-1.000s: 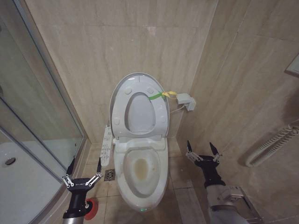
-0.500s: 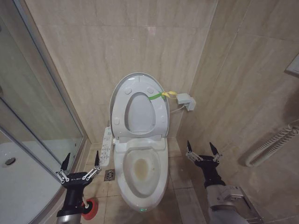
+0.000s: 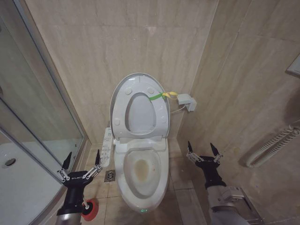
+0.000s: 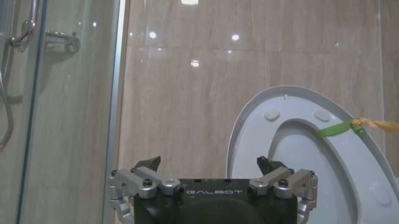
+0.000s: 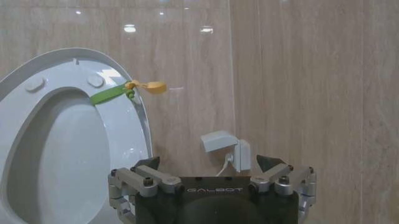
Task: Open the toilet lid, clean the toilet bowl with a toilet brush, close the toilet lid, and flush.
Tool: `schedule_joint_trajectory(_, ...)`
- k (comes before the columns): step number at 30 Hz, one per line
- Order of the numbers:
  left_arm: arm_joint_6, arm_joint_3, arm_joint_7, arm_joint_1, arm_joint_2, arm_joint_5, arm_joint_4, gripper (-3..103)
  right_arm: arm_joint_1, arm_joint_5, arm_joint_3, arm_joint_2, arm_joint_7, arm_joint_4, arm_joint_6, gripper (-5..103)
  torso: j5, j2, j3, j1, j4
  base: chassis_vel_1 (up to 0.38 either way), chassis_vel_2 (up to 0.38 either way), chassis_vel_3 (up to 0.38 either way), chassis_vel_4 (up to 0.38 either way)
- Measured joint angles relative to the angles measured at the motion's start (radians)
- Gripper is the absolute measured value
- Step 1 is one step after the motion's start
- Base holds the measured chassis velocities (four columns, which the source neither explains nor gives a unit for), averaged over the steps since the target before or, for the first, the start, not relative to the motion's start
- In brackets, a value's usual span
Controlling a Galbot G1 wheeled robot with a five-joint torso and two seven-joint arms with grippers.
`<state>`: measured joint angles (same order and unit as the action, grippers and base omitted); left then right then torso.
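The toilet lid (image 3: pixel 139 112) stands raised against the back wall, with the seat ring (image 3: pixel 121 110) up in front of it and a yellow-green strap (image 3: pixel 159 97) at its rim. Below lies the open toilet bowl (image 3: pixel 140 171), stained at its bottom. My left gripper (image 3: pixel 83 153) hovers open to the left of the bowl, above the red brush holder (image 3: pixel 89 210); my left arm hides the toilet brush handle. To the right of the bowl my right gripper (image 3: pixel 200 144) is open and holds nothing. The left wrist view has the left gripper (image 4: pixel 209 162) before the lid (image 4: pixel 311 158). The right wrist view has the right gripper (image 5: pixel 208 161) beside the lid (image 5: pixel 56 154).
A glass shower enclosure (image 3: pixel 33 117) closes off the left side. The white button panel (image 3: pixel 107 147) hangs on the toilet's left, with a floor drain (image 3: pixel 110 175) beneath it. On the wall right of the lid sits a white box (image 3: pixel 186 101). A white ribbed hose (image 3: pixel 276 143) runs along the right wall.
My left gripper has risen slightly, still open. The right arm and the toilet have not moved.
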<state>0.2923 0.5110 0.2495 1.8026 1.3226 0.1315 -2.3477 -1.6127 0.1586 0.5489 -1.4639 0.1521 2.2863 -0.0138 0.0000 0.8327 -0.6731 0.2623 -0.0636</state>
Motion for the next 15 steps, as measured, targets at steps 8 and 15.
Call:
schedule_joint_trajectory(8, 0.009, 0.001, 0.001, 0.001, 0.0, -0.013, 0.011, 100, 0.0, 0.0, 0.0, 0.0, 0.0, 0.0, 0.0, 100, 0.0, 0.0, 0.0, 0.0, 0.0, 0.0, 0.0, 0.0, 0.0)
schedule_joint_trajectory(15, 0.014, 0.001, 0.003, 0.002, 0.002, -0.031, 0.015, 100, 0.0, 0.0, 0.0, 0.0, 0.0, 0.0, 0.0, 100, 0.0, 0.0, 0.0, 0.0, 0.0, 0.0, 0.0, 0.0, 0.0)
